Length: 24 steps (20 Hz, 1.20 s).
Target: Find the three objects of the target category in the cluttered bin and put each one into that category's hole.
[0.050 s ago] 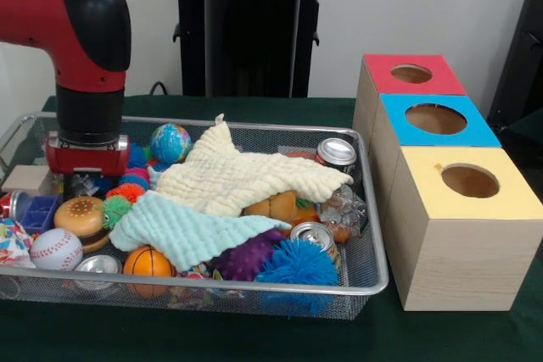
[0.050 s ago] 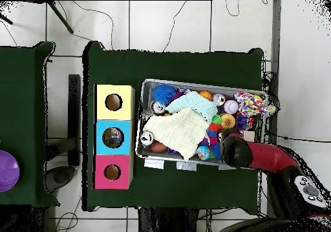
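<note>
two green-clothed tables [image 1: 475, 336] on white floor tiles [image 2: 168, 22]; end effector [image 1: 85, 177] buried in clutter, grip state unclear.

The two cloths, the cream one [image 1: 242, 174] and the mint one [image 1: 182, 228], cover much of the wire bin [image 1: 373, 281], so the toys beneath them stay hidden. The gripper [image 1: 85, 177] is sunk among the balls, and whether its jaws are parted cannot be made out. A purple object [image 2: 6, 170] is cut off at the overhead view's edge.
</note>
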Tool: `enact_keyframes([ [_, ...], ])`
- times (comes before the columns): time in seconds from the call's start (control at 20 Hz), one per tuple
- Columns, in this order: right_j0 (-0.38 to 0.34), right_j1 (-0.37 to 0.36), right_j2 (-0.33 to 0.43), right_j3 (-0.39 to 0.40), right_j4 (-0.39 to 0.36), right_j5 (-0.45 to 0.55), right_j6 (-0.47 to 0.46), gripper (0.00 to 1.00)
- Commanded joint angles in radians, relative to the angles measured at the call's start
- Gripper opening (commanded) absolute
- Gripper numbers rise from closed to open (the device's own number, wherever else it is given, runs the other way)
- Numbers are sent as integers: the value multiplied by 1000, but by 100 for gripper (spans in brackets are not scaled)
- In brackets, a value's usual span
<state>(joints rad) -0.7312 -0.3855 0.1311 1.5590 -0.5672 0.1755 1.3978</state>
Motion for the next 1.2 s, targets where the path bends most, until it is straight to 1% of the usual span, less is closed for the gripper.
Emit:
enact_keyframes([
  [0.05,90,103,0,95,97,-48,292,100],
  [0.3,106,104,-11,109,139,-64,283,100],
  [0.4,115,93,-22,116,148,-65,280,100],
  [0.65,57,32,23,151,167,23,199,100],
  [0.85,61,0,29,166,200,61,191,100],
  [1.05,77,6,26,164,226,53,203,100],
  [1.2,73,19,32,156,239,41,197,100],
])
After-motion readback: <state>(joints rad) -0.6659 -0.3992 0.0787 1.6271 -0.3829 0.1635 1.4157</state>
